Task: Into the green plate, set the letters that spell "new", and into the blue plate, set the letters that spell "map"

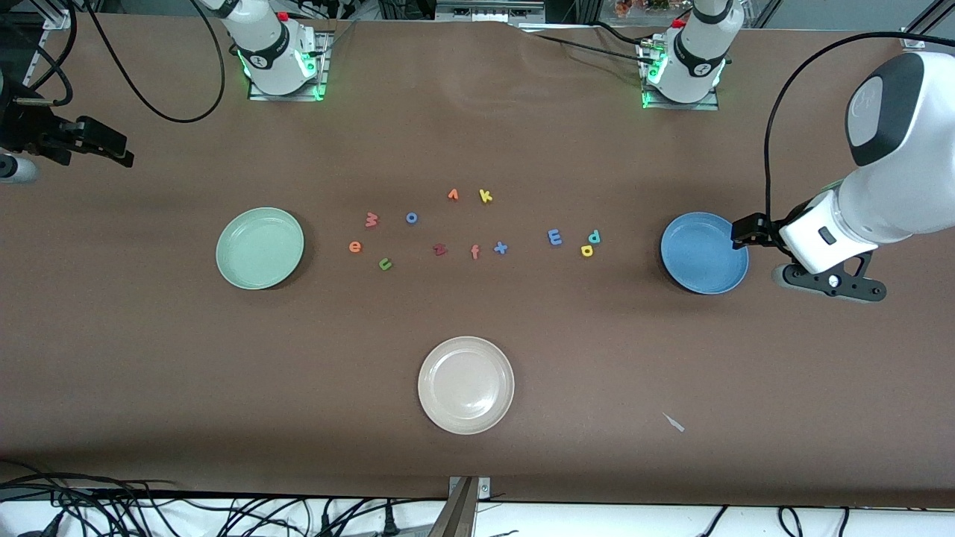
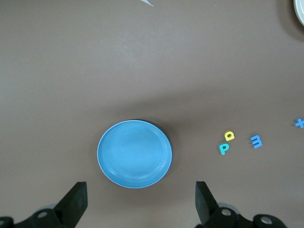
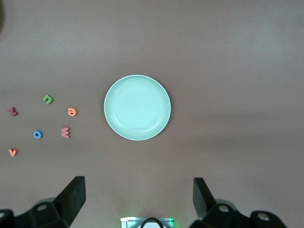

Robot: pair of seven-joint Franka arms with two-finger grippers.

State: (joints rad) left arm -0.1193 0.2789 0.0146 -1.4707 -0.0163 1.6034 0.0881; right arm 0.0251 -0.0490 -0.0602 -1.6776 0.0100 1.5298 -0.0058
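Both tools, left tool [image 2: 138,202] and right tool [image 3: 137,199], spread, empty; first pick: orange "e" [image 1: 355,247] beside green plate [image 1: 224,257], pinched squarely

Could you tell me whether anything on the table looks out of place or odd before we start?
One thing: a small pale scrap lies on the bare table, nearer the camera than the blue plate and toward the left arm's end; it matches no letter or plate. Otherwise all three plates sit flat and hold nothing, and the letters lie loose between them.
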